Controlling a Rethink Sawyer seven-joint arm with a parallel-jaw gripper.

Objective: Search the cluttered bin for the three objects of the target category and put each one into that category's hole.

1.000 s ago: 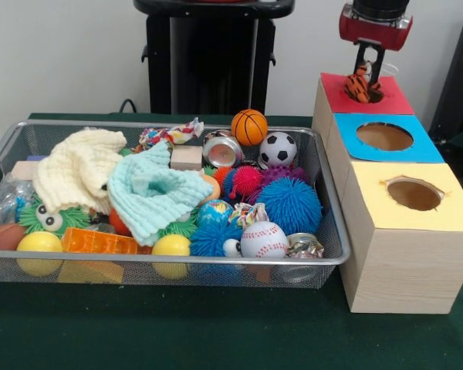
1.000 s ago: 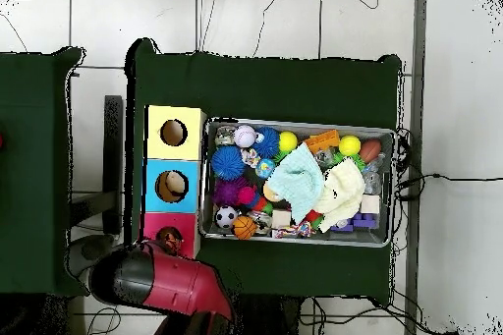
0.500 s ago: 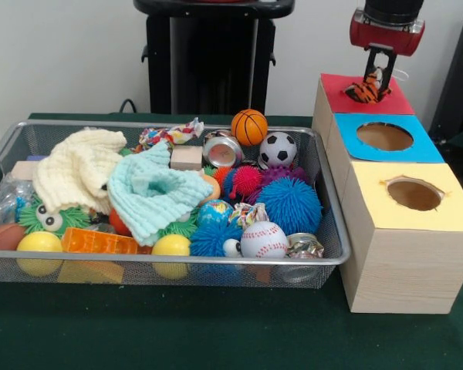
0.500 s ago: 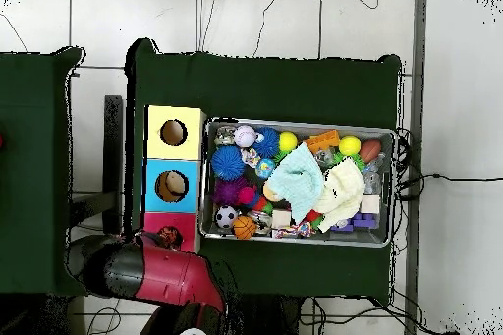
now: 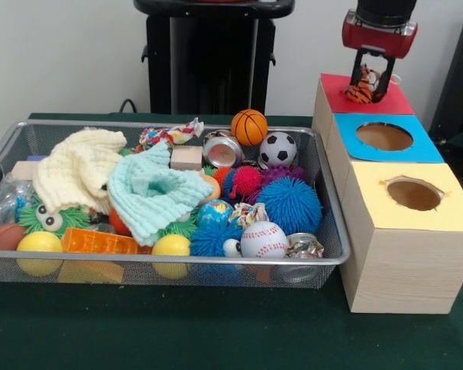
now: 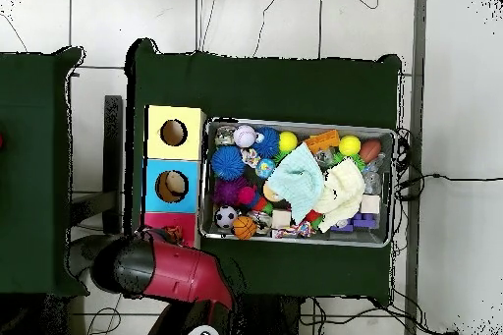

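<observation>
Okay, I see the hand [image 5: 368, 77] open around a small orange-and-black striped tiger toy [image 5: 360, 91], which rests on the red-topped box [image 5: 392, 99] at the far end of the three-box row. Blue-topped box [image 5: 420, 148] and yellow-topped box [image 5: 447, 220] sit beside it. The wire bin [image 5: 328, 231] on the green worktop [image 5: 216, 331] is full of balls and cloths.

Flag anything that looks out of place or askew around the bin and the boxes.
One thing: an orange striped toy rests between the gripper's fingers on the red box, not down its hole. The yellow box's hole has a ragged edge.
</observation>
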